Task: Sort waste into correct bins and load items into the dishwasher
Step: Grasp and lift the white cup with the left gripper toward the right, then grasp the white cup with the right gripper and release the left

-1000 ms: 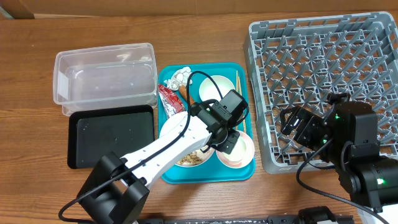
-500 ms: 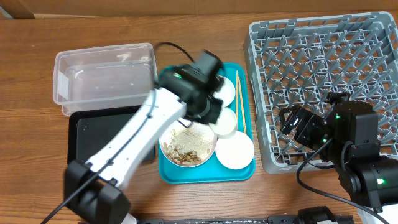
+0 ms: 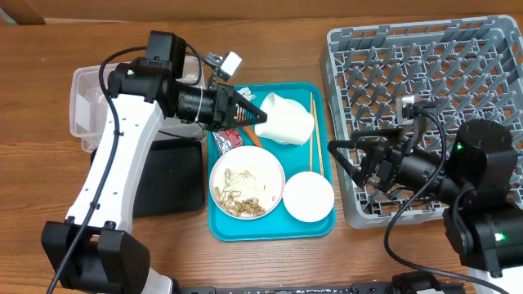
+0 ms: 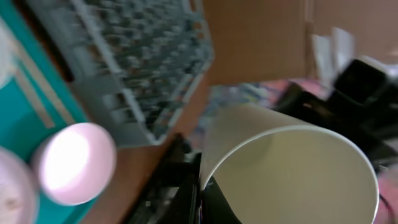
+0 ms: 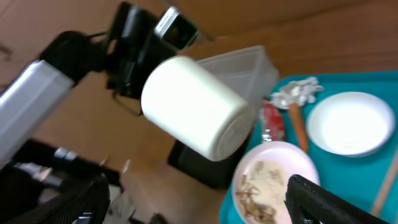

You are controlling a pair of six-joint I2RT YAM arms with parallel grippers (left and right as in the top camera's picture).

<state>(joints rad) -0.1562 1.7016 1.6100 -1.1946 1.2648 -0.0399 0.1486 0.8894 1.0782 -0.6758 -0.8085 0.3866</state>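
Overhead showed little done: the rack [image 3: 425, 65], tub [image 3: 86, 114] and black tray [image 3: 176, 180] looked empty, while wrapper [image 5: 297, 92], packet [image 5: 272, 121], plate [image 3: 248, 181] of scraps, pink bowl [image 3: 309, 196] and chopsticks [image 3: 315, 135] lay on the teal tray [image 3: 270, 227]. Only the cup [image 3: 284, 118] was up, on its side above that tray, its rim pinched by the left pincer [image 3: 255, 117]. A second earlier that arm was low over the dishes, and the right pincer [image 3: 355, 159], fingers spread, had since reached from the rack toward the tray.
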